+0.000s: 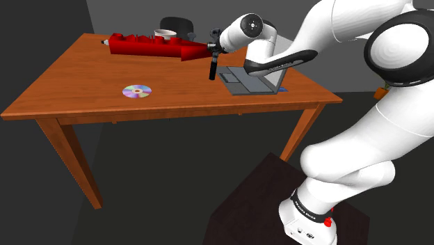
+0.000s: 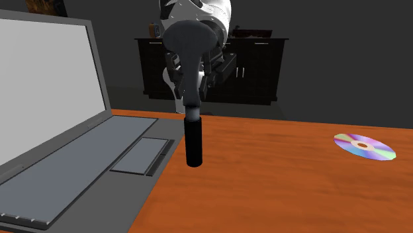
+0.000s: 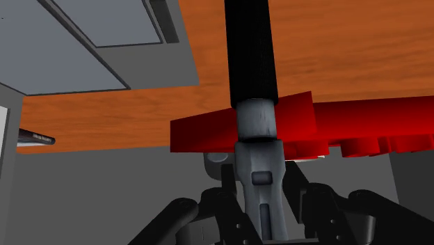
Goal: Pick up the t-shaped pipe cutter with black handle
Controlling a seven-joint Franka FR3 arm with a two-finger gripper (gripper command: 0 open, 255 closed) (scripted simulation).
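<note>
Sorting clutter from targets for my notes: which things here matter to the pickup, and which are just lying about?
In the job:
pipe cutter
gripper, clasping it

Lying about:
laptop
disc
long red object
all on the table

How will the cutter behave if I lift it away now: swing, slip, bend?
Probably stiff: the cutter hangs straight from the pincer, no sag. Held by its grey head, the long black handle may swing on quick moves. The smooth grey neck looks slick, so it might twist in the grip.
</note>
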